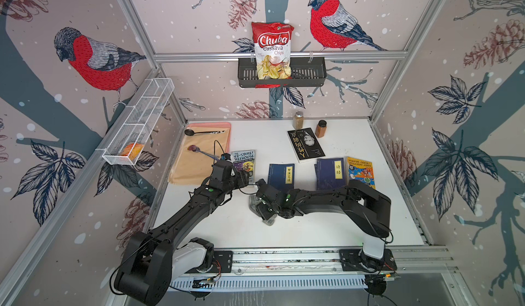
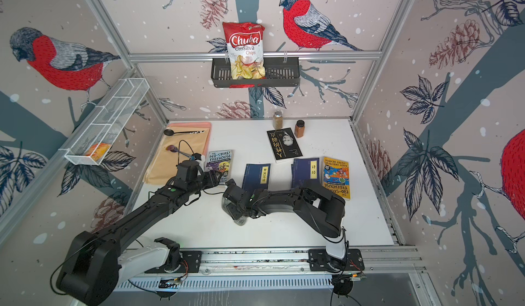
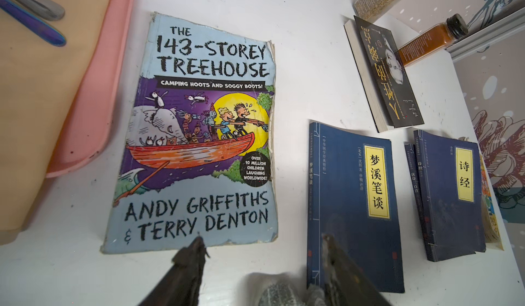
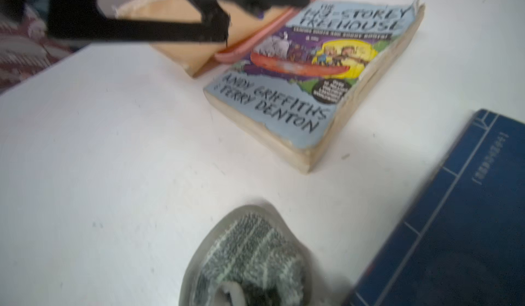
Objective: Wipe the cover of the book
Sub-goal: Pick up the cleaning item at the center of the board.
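Observation:
Several books lie flat on the white table. The worn light-blue Treehouse book [image 1: 244, 161] [image 3: 204, 134] is at the left and a dark blue book [image 1: 281, 175] [image 3: 352, 199] lies beside it. My left gripper [image 3: 262, 239] hovers open over the gap between their near edges, holding nothing. A grey striped cloth [image 1: 262, 209] [image 4: 250, 245] sits bunched on the table in front of the dark blue book. My right gripper [image 1: 265, 205] is down on it and closing on it. The cloth hides that gripper's fingers in the right wrist view.
Further right lie another blue book [image 1: 331, 174], a yellow book [image 1: 359, 172] and a black book [image 1: 306, 145], with two spice jars [image 1: 298, 120] behind. A pink tray [image 1: 224, 125] with a tan mat and spoons lies left. Baskets hang on the walls.

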### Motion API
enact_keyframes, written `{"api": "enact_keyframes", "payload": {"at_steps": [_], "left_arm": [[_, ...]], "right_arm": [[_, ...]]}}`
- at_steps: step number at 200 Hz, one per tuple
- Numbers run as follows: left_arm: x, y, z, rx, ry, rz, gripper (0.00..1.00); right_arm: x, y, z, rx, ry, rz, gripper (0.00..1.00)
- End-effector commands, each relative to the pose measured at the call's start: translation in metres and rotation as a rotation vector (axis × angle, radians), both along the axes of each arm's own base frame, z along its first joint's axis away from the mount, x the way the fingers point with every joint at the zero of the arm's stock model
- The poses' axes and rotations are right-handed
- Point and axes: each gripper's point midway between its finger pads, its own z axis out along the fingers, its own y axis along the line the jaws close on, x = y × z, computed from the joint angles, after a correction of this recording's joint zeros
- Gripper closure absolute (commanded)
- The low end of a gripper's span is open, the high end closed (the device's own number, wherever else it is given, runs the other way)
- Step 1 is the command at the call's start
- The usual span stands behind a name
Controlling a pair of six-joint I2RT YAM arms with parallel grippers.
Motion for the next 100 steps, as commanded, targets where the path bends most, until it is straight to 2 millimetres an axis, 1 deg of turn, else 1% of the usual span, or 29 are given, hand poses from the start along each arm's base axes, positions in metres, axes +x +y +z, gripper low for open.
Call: {"api": "enact_keyframes", "payload": {"at_steps": [1,13,20,39,50,61,68,80,92,100], "left_arm": [[0.004,-0.002,0.006,0.004,-0.027,-0.018,0.36],[0.004,-0.002,0.005,0.007,-0.030,-0.023,0.36],[0.004,-0.005,0.005,0.004,-0.034,-0.041,0.36],[0.005,-0.015,0.004,-0.006,-0.042,-0.102,0.36],[0.007,-0.020,0.003,-0.017,-0.047,-0.127,0.37],[0.009,-0.027,0.001,-0.017,-0.047,-0.152,0.37],[0.011,-0.032,0.001,-0.014,-0.053,-0.170,0.37],[0.013,-0.043,-0.003,-0.002,-0.048,-0.206,0.37],[0.012,-0.057,-0.011,0.025,-0.022,-0.247,0.37],[0.012,-0.064,-0.018,0.049,0.002,-0.262,0.38]], "right_arm": [[-0.006,-0.020,-0.014,-0.052,0.061,-0.047,0.79],[-0.004,-0.024,0.000,-0.011,0.057,-0.061,0.93],[-0.002,-0.027,0.011,0.021,0.051,-0.068,0.97],[0.005,-0.033,0.047,0.125,0.038,-0.074,0.98],[0.015,-0.041,0.066,0.178,0.024,-0.092,0.98],[0.031,-0.053,0.081,0.222,0.005,-0.132,0.97],[0.043,-0.064,0.088,0.246,-0.005,-0.170,0.97],[0.065,-0.081,0.093,0.269,-0.020,-0.245,0.98],[0.082,-0.092,0.094,0.287,-0.025,-0.290,0.98],[0.092,-0.097,0.091,0.291,-0.023,-0.317,0.97]]}}
